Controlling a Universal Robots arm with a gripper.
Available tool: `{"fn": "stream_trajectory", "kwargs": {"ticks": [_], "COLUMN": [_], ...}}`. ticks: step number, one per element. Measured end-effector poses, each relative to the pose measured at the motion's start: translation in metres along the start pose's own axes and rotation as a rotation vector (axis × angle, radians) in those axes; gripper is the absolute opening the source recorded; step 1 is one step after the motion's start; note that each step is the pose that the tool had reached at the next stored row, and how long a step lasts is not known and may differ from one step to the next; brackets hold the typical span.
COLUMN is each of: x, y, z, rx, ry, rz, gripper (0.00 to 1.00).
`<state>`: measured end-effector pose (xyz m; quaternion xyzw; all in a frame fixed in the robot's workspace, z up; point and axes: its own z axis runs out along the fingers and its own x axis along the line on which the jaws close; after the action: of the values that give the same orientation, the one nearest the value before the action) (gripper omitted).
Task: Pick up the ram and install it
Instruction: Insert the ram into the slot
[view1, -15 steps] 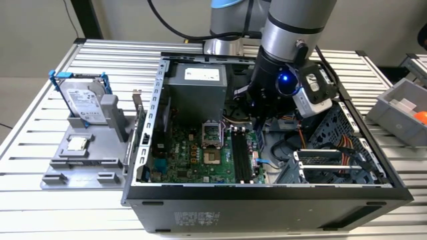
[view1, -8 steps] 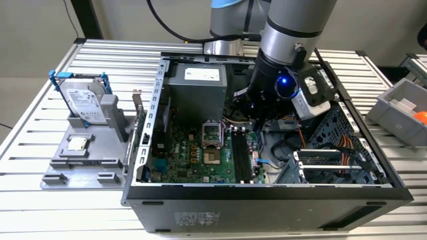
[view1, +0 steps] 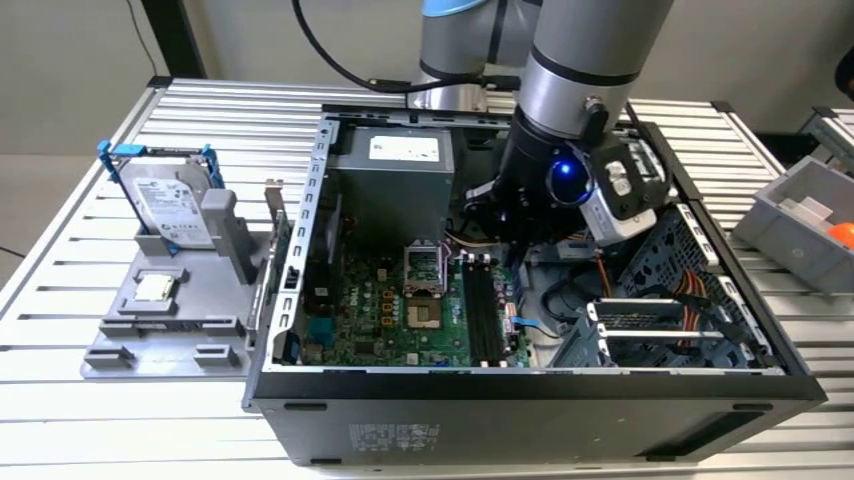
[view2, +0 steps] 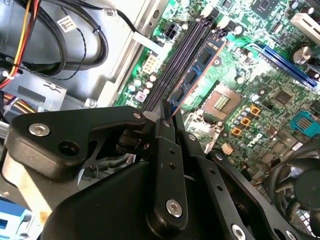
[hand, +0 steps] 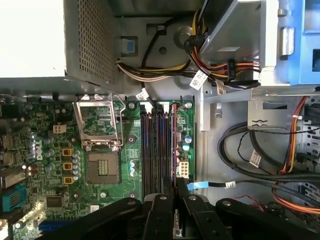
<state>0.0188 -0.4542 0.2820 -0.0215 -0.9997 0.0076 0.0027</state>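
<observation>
My gripper (view2: 164, 119) is shut on the ram (view2: 200, 67), a thin blue board with black chips that I see edge-on, reaching out from the fingertips. The ram (hand: 173, 145) hangs in line with the black memory slots (hand: 155, 150) of the motherboard (hand: 45, 165), over the slot furthest from the processor socket. Whether it touches that slot, I cannot tell. In the first wrist view the gripper (hand: 175, 184) sits at one end of the slots. In the exterior view the arm's wrist (view1: 561, 180) reaches down into the open computer case (view1: 534, 385), above the memory slots (view1: 483, 305).
The empty processor socket (hand: 102, 145) lies beside the slots. Cable bundles (hand: 260, 160) and a drive cage (view1: 667, 320) fill the case's side at the exterior view's right. The power supply (view1: 394, 165) stands at the back. Outside, a grey stand (view1: 160, 310) carries a blue-framed hard drive (view1: 174, 205).
</observation>
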Motion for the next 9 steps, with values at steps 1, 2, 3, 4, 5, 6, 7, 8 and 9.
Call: {"fn": "stream_trajectory", "kwargs": {"ticks": [1, 2, 3, 4, 5, 6, 7, 8, 9], "x": [0.0, 0.0, 0.0, 0.0, 0.0, 0.0, 0.0, 0.0, 0.0], "y": [0.0, 0.0, 0.0, 0.0, 0.0, 0.0, 0.0, 0.0, 0.0], "z": [0.0009, 0.0014, 0.0018, 0.0022, 0.0027, 0.0032, 0.0039, 0.0043, 0.0048], "rx": [-0.0001, -0.0001, -0.0001, 0.0001, -0.0001, -0.0001, -0.0004, -0.0001, -0.0001], "ry": [0.0, 0.0, 0.0, 0.0, 0.0001, 0.0001, 0.0002, 0.0004, 0.0004], "rz": [0.0, 0.0, 0.0, 0.001, 0.004, 0.01, 0.017, 0.023, 0.028], "gripper": [0.0, 0.0, 0.0, 0.0, 0.0, 0.0, 0.0, 0.0, 0.0]}}
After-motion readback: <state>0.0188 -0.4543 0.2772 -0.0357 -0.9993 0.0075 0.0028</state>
